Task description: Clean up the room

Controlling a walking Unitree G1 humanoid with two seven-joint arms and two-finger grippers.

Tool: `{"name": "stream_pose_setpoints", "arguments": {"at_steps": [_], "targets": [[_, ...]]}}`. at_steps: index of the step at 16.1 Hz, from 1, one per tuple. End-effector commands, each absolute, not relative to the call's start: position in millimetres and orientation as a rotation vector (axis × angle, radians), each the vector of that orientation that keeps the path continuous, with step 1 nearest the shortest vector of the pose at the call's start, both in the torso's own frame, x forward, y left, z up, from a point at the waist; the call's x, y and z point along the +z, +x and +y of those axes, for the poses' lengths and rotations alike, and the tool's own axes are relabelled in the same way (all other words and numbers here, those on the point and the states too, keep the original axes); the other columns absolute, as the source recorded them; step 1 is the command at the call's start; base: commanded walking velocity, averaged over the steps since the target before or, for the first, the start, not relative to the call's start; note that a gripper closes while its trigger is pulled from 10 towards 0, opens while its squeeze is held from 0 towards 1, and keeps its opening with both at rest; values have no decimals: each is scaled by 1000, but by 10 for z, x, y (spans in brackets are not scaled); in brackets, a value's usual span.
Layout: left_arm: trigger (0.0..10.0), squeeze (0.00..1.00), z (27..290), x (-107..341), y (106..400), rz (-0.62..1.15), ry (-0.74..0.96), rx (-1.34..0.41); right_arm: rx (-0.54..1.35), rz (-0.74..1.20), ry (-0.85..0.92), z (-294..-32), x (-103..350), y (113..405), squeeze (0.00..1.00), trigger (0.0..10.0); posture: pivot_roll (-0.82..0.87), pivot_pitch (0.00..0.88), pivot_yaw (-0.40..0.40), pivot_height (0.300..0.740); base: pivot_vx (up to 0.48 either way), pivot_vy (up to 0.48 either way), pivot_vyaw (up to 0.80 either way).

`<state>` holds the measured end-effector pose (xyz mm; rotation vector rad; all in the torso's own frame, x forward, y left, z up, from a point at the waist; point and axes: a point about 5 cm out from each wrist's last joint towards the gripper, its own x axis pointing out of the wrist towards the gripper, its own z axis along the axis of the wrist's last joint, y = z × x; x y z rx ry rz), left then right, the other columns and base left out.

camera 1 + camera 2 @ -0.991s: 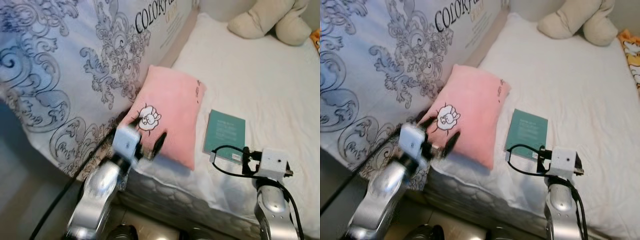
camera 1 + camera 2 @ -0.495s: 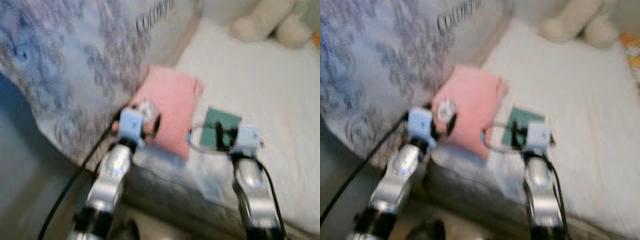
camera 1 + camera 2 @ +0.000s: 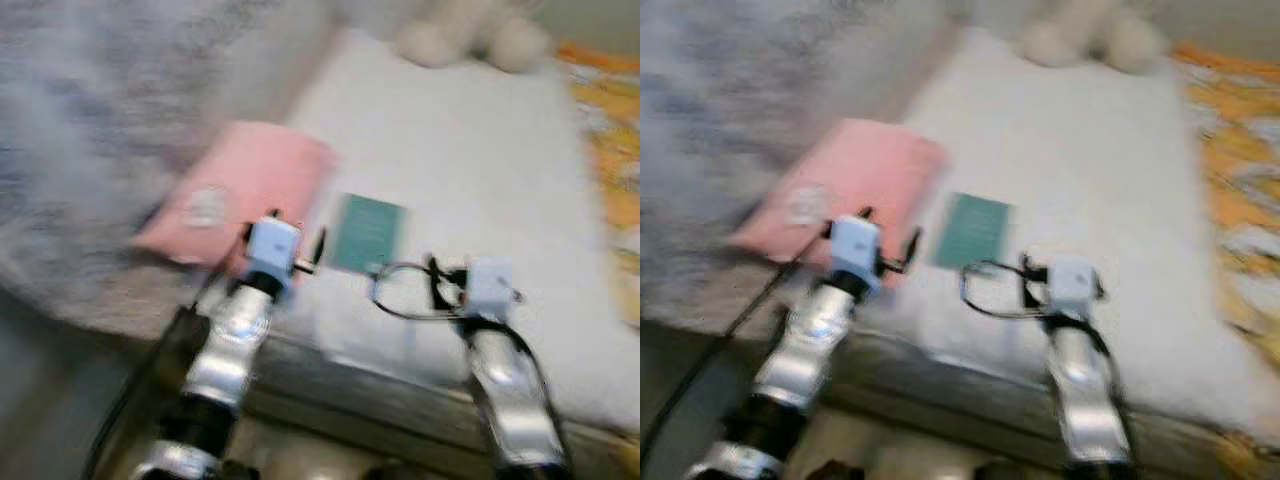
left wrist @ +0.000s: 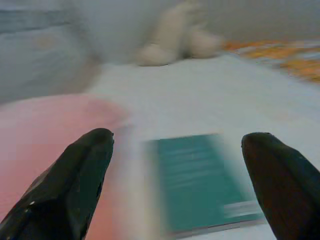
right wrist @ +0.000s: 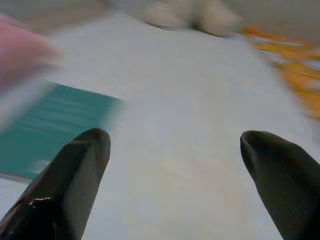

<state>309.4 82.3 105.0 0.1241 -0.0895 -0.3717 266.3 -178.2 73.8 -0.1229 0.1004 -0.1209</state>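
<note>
Left eye view, blurred: teal book [image 3: 366, 232] flat on bed [image 3: 470, 170] at frame centre, long axis probably running away, just beyond left gripper [image 4: 175, 187], nearer than right gripper [image 5: 175, 185], both spread wide, empty.

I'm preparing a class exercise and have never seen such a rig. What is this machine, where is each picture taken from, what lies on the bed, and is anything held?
It is a walking humanoid robot with two silver arms. Two blurred pictures come from cameras in its head; two look along each wrist's black fingers. On the white bed lie a pink pillow, a teal book and a cream plush toy. The left tool and right tool are both open, holding nothing.
</note>
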Motion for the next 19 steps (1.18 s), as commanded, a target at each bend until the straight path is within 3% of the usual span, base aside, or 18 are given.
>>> {"name": "stream_pose_setpoints", "arguments": {"at_steps": [1,4,9,13,17,19], "targets": [[10000,0,873,1028,3088,-84,96,-350,-125,97,-118,-1784,736,2667,0,10000,-62,38,-8,740,0,-424,-656],[10000,0,824,968,3007,-62,46,-328,-167,89,-91,-1874,776,2759,0,10000,-64,40,-14,740,0,-420,-375],[10000,0,786,1016,3109,-82,78,-321,-35,54,-109,-1627,855,2929,0,10000,-70,22,-13,740,152,-410,0],[10000,0,762,1015,3113,-87,100,-335,-10,82,-106,-1576,782,2906,0,10000,-71,11,-9,740,267,-397,0],[10000,0,786,984,3168,-64,96,-310,-10,107,-92,-1615,705,2874,0,10000,-67,18,-13,740,265,-397,-684],[10000,0,867,964,3221,-19,31,-260,-9,105,-82,-1606,707,2887,0,10000,-61,22,-17,740,268,-396,0]]}}
